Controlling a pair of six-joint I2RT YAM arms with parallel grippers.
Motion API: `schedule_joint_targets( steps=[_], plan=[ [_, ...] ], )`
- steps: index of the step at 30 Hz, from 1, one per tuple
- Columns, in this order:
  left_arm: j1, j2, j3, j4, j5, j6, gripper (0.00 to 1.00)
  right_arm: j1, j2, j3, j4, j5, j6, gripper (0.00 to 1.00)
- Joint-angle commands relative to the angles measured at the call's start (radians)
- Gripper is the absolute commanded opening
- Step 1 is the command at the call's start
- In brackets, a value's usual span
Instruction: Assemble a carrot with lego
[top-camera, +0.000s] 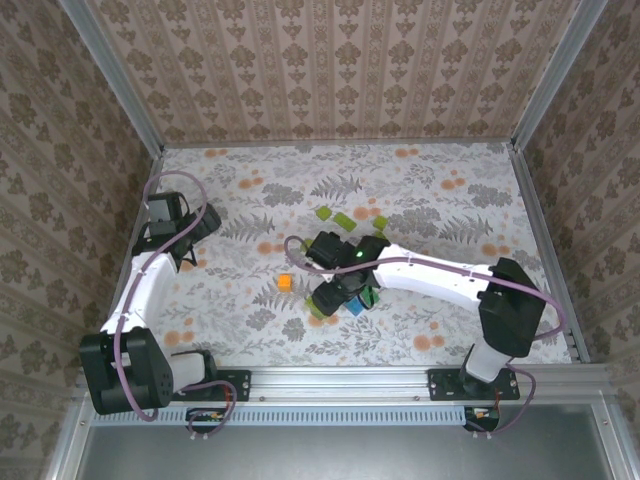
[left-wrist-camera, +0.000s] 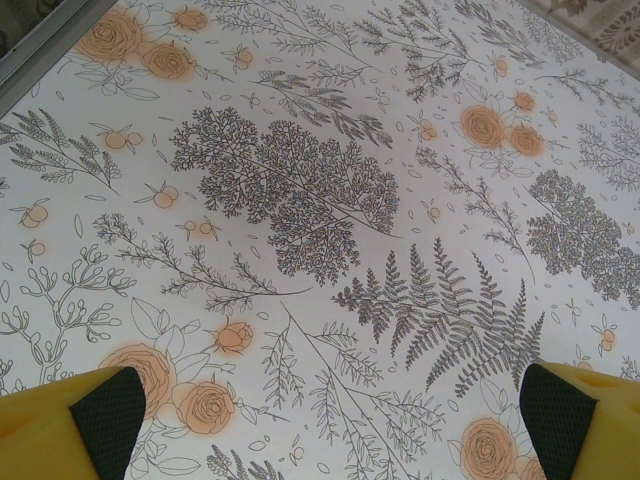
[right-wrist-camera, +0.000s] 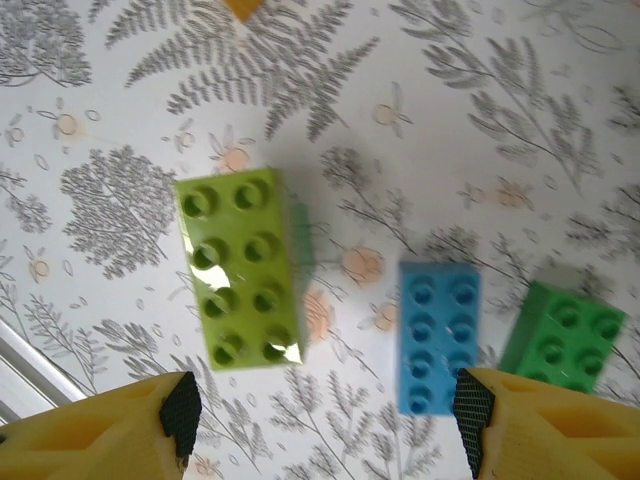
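- Leftmost, the left gripper (left-wrist-camera: 335, 425) hangs over a bare stretch of the floral counter (left-wrist-camera: 300, 200). Its yellow fingers (left-wrist-camera: 60, 435) are spread wide with nothing between them.
- Next, an orange brick (top-camera: 285, 283) lies alone on the counter, just left of the cluster under the right arm. It is too small there to tell its long axis.
- Then a lime-green brick (right-wrist-camera: 240, 268) lies flat with its studs up, two rows of four. In the right wrist view its long axis runs from the far side toward the gripper, and the far end leans slightly left.
- The right gripper (right-wrist-camera: 327, 415) hovers over this cluster with its jaws well apart, clamped on nothing.
- A blue brick (right-wrist-camera: 437, 335), also two by four with studs up, lies nearly parallel to the lime-green one and apart from it. Its near end is just beside one finger's black pad.
- A dark green brick (right-wrist-camera: 560, 335) sits just right of the blue brick, slightly tilted. Its near end is hidden behind that finger.
- Farther back in the top view, other lego pieces (top-camera: 343, 222), lime green, lie loose near the middle of the counter.
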Motion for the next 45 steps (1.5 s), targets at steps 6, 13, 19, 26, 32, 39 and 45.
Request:
schedule_joint_targets(
  steps=[6,13,19,26,32,39,45],
  plan=[
    [-0.007,-0.001,0.025,-0.015,0.018,0.009,1.00,-0.063,0.018,-0.075,-0.028,0.064,-0.019,0.64],
    [-0.009,-0.001,0.027,-0.017,0.018,0.011,1.00,-0.067,0.104,-0.069,0.004,0.053,-0.031,0.59],
    [-0.009,-0.001,0.028,-0.018,0.017,0.011,1.00,-0.075,0.159,-0.062,0.014,0.052,-0.039,0.57],
    [-0.010,0.008,0.028,-0.012,0.017,0.011,1.00,-0.082,0.188,-0.071,0.036,0.030,-0.044,0.54],
    [-0.011,0.014,0.029,-0.009,0.018,0.011,1.00,-0.084,0.210,-0.069,0.042,0.019,-0.048,0.48],
    [-0.011,0.017,0.031,-0.010,0.017,0.011,1.00,-0.085,0.206,-0.063,0.033,0.021,-0.051,0.37],
    [-0.013,0.016,0.032,-0.010,0.016,0.012,1.00,-0.085,0.145,-0.047,-0.011,0.032,-0.047,0.32]
  ],
)
